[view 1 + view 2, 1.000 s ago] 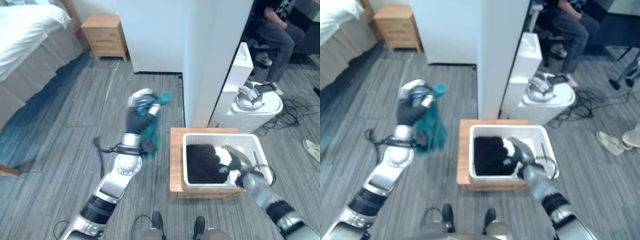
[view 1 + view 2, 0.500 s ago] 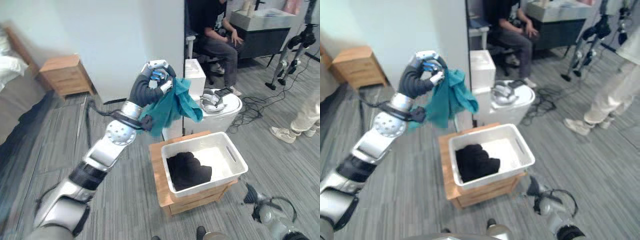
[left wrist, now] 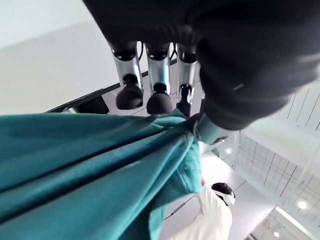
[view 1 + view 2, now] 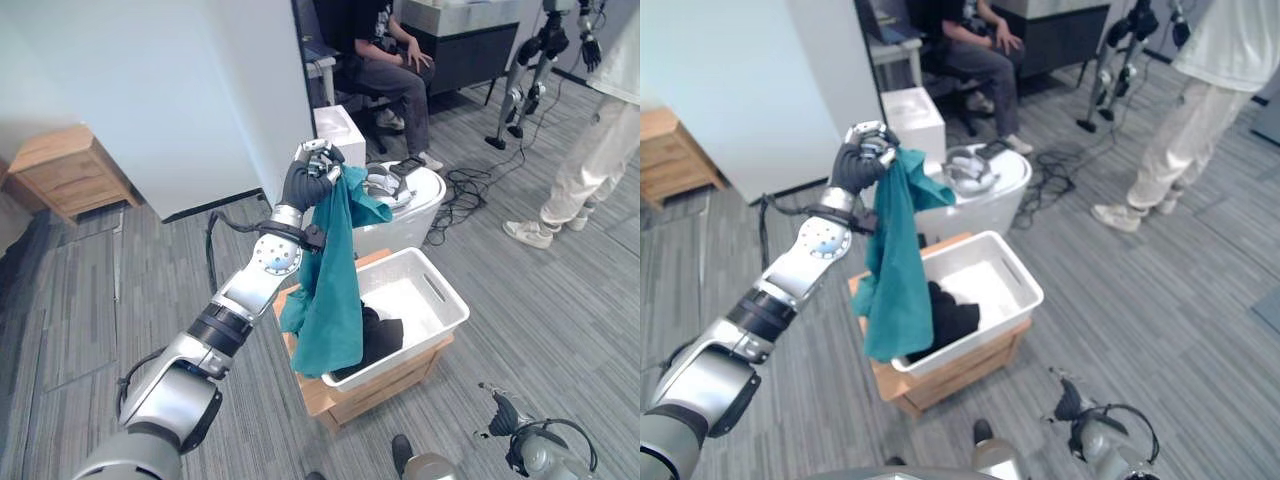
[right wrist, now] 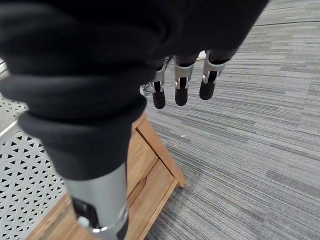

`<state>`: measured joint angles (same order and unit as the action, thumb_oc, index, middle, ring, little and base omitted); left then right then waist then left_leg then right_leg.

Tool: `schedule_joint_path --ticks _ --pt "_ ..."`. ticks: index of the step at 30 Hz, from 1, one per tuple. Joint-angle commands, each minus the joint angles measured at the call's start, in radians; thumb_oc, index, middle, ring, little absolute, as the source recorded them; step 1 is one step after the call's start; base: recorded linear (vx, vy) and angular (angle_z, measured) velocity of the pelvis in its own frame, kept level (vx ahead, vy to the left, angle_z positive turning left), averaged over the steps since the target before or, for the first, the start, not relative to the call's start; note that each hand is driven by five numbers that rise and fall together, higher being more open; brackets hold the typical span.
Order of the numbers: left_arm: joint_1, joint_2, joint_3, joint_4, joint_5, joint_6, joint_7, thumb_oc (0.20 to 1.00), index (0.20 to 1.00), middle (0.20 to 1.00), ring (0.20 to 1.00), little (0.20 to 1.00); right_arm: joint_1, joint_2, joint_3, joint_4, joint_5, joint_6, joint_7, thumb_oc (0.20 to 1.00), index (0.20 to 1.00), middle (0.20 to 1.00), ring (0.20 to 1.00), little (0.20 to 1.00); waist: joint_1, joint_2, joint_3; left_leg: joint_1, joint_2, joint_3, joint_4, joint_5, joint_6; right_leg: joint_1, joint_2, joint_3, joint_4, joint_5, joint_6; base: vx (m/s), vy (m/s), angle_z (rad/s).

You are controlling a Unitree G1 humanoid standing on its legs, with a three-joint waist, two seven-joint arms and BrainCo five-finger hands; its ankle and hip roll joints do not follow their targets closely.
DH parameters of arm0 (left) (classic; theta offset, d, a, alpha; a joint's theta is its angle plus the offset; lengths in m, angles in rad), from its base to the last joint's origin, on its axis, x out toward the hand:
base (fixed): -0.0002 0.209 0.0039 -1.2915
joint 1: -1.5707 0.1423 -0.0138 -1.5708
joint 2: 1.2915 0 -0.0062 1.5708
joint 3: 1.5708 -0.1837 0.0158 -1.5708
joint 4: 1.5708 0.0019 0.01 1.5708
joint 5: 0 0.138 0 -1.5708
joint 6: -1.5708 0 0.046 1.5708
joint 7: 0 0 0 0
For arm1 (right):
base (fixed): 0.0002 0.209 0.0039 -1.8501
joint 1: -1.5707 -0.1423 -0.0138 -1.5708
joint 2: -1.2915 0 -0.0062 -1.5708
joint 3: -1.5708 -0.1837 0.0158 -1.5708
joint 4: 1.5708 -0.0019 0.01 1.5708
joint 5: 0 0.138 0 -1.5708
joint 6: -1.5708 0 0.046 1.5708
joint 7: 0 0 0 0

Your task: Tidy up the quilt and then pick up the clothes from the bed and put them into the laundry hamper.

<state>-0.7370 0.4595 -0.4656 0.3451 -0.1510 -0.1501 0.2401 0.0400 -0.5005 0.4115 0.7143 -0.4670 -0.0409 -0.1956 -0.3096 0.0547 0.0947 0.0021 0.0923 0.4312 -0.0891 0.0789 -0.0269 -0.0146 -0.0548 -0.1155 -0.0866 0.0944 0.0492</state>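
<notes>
The teal garment point(image 4: 328, 285) hangs long and loose from the left robot hand point(image 4: 309, 180), which is raised high with its fingers clenched on the cloth's top edge; in the left wrist view the fabric point(image 3: 95, 165) bunches between the thumb and the dark fingertips point(image 3: 131, 96). Its lower end drapes over the near left corner of the white laundry hamper point(image 4: 440, 300), touching the rim there. The hamper sits on a low wooden stand point(image 4: 385, 380) on the grey plank floor point(image 4: 90, 320), and a black garment point(image 4: 378, 335) lies inside it, partly hidden behind the teal cloth. Beyond the hamper stands a white round-topped unit point(image 4: 415, 205) beside a white wall point(image 4: 150, 90). A seated person point(image 4: 385, 65) and a standing person in pale trousers point(image 4: 590, 150) are farther back. The right robot hand point(image 5: 182, 82) hangs low beside the stand's wooden leg point(image 5: 160, 150), fingers relaxed and holding nothing.
</notes>
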Motion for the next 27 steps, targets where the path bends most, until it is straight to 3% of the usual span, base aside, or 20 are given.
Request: schedule_joint_path --ticks 1,2,5,7,8,9,10,11,12,13,17,18,20,22,23,25,27 --pt "-0.185 0.010 0.028 0.053 0.020 -0.035 0.038 0.200 0.200 0.200 0.200 0.200 -0.059 -0.028 -0.001 -0.048 0.031 0.009 -0.006 1.000 1.000 1.000 1.000 1.000 -0.021 -0.014 0.095 0.092 0.065 -0.016 0.002 -0.091 -0.073 0.000 -0.087 0.025 -0.001 -0.116 0.119 -0.15 0.048 -0.25" --pt "-0.144 0.004 0.036 0.088 0.030 -0.029 0.032 0.200 0.200 0.200 0.200 0.200 -0.076 -0.022 0.009 -0.062 0.027 0.026 0.001 1.000 1.000 1.000 1.000 1.000 -0.038 -0.004 0.122 0.066 0.057 0.002 0.002 -0.087 -0.070 -0.048 -0.091 0.055 -0.001 -0.102 0.120 -0.10 0.025 -0.29" --pt "-0.105 -0.010 0.049 0.118 0.019 -0.020 0.025 0.200 0.200 0.200 0.200 0.200 -0.093 -0.016 0.020 -0.071 0.020 0.037 0.006 1.000 1.000 1.000 1.000 1.000 -0.045 0.000 0.141 0.045 0.051 0.014 0.002 -0.084 -0.067 -0.081 -0.092 0.074 -0.001 -0.092 0.119 -0.08 0.031 -0.39" --pt "-0.031 -0.051 0.075 0.195 -0.039 -0.001 0.008 0.200 0.200 0.200 0.200 0.200 -0.106 -0.012 0.020 -0.161 0.013 0.078 0.037 1.000 1.000 1.000 1.000 1.000 -0.058 0.001 0.171 0.017 0.046 0.027 0.002 -0.077 -0.064 -0.122 -0.098 0.088 -0.001 -0.081 0.118 -0.06 0.017 -0.29" --pt "-0.031 -0.051 0.075 0.195 -0.039 -0.002 0.008 0.533 0.533 0.533 0.533 0.533 -0.105 -0.013 0.019 -0.163 0.013 0.079 0.038 1.000 1.000 1.000 1.000 1.000 -0.058 0.002 0.170 0.016 0.046 0.027 0.002 -0.077 -0.063 -0.123 -0.098 0.088 -0.001 -0.080 0.118 -0.07 0.023 -0.25" --pt "0.037 -0.129 0.124 0.283 -0.230 0.004 -0.019 1.000 1.000 1.000 1.000 1.000 -0.102 -0.008 0.018 -0.231 0.003 0.111 0.069 1.000 1.000 1.000 1.000 1.000 -0.065 -0.001 0.191 -0.005 0.043 0.032 0.004 -0.072 -0.062 -0.148 -0.098 0.098 -0.001 -0.074 0.116 -0.06 0.019 -0.13" --pt "0.037 -0.129 0.124 0.285 -0.232 0.003 -0.020 1.000 1.000 1.000 1.000 1.000 -0.101 -0.009 0.018 -0.233 0.003 0.112 0.070 1.000 1.000 1.000 1.000 1.000 -0.065 0.000 0.189 -0.006 0.043 0.032 0.004 -0.072 -0.062 -0.149 -0.098 0.098 -0.001 -0.074 0.116 0.01 0.083 -0.16" --pt "0.094 -0.169 0.162 0.305 -0.433 0.019 -0.091 1.000 1.000 1.000 1.000 1.000 -0.093 -0.004 0.008 -0.262 0.002 0.132 0.098 1.000 1.000 1.000 1.000 1.000 -0.064 0.008 0.192 -0.006 0.040 0.018 0.003 -0.093 -0.065 -0.149 -0.102 0.105 -0.001 -0.092 0.123 0.08 0.066 -0.15" --pt "0.095 -0.169 0.162 0.305 -0.436 0.019 -0.093 1.000 1.000 1.000 1.000 1.000 -0.090 -0.005 0.008 -0.265 0.002 0.133 0.100 1.000 1.000 1.000 1.000 1.000 -0.064 0.009 0.191 -0.005 0.040 0.017 0.003 -0.095 -0.064 -0.148 -0.102 0.104 -0.001 -0.093 0.123 0.10 0.069 -0.17" --pt "0.197 -0.203 0.204 0.329 -0.552 0.059 -0.157 1.000 1.000 1.000 1.000 1.000 -0.054 0.014 -0.016 -0.293 0.020 0.144 0.138 1.000 1.000 1.000 1.000 1.000 -0.056 0.009 0.186 -0.002 0.045 0.012 0.003 -0.098 -0.064 -0.143 -0.100 0.097 -0.001 -0.095 0.120 0.04 0.006 -0.10" --pt "0.240 -0.218 0.251 0.331 -0.590 0.050 -0.148 1.000 1.000 1.000 1.000 1.000 -0.015 0.017 -0.029 -0.316 0.034 0.138 0.157 1.000 1.000 1.000 1.000 1.000 -0.046 0.005 0.177 0.005 0.048 0.004 0.003 -0.099 -0.066 -0.131 -0.099 0.089 -0.001 -0.099 0.117 0.00 -0.019 -0.02" --pt "0.268 -0.218 0.273 0.298 -0.619 0.037 -0.153 1.000 1.000 1.000 1.000 1.000 0.005 0.016 -0.037 -0.326 0.037 0.131 0.160 1.000 1.000 1.000 1.000 1.000 -0.040 -0.003 0.175 0.000 0.054 0.013 0.002 -0.076 -0.062 -0.134 -0.095 0.083 -0.001 -0.081 0.107 0.03 -0.031 0.05" --pt "0.293 -0.213 0.295 0.261 -0.634 0.023 -0.158 1.000 1.000 1.000 1.000 1.000 0.024 0.015 -0.048 -0.340 0.042 0.132 0.166 1.000 1.000 1.000 1.000 1.000 -0.033 -0.003 0.166 0.016 0.054 -0.004 0.002 -0.102 -0.068 -0.114 -0.097 0.079 -0.001 -0.105 0.114 0.04 -0.034 0.17" --pt "0.365 -0.159 0.382 0.139 -0.638 -0.018 -0.174 1.000 1.000 1.000 1.000 1.000 0.085 0.014 -0.089 -0.354 0.069 0.107 0.195 1.000 1.000 1.000 1.000 1.000 0.002 -0.018 0.137 0.035 0.067 -0.008 0.002 -0.081 -0.067 -0.071 -0.085 0.053 -0.001 -0.104 0.101 -0.03 -0.080 0.32" --pt "0.366 -0.159 0.382 0.138 -0.638 -0.018 -0.173 1.000 1.000 1.000 1.000 1.000 0.084 0.015 -0.088 -0.352 0.069 0.105 0.194 1.000 1.000 1.000 1.000 1.000 0.002 -0.019 0.138 0.036 0.067 -0.009 0.002 -0.081 -0.067 -0.070 -0.085 0.053 -0.001 -0.104 0.101 0.04 -0.013 0.23" --pt "0.399 -0.067 0.395 0.022 -0.593 -0.077 -0.160 1.000 1.000 1.000 1.000 1.000 0.050 0.043 -0.063 -0.201 0.086 0.082 0.155 1.000 1.000 1.000 1.000 1.000 0.030 -0.018 0.115 0.067 0.074 -0.025 0.002 -0.085 -0.071 -0.020 -0.078 0.036 -0.001 -0.112 0.099 0.05 -0.003 0.16" --pt "0.422 -0.049 0.410 -0.010 -0.589 -0.086 -0.151 1.000 1.000 1.000 1.000 1.000 0.046 0.061 -0.056 -0.156 0.099 0.079 0.147 1.000 1.000 1.000 1.000 1.000 0.037 -0.022 0.109 0.076 0.076 -0.032 0.002 -0.086 -0.071 -0.006 -0.077 0.030 -0.001 -0.115 0.098 0.02 -0.001 0.16"
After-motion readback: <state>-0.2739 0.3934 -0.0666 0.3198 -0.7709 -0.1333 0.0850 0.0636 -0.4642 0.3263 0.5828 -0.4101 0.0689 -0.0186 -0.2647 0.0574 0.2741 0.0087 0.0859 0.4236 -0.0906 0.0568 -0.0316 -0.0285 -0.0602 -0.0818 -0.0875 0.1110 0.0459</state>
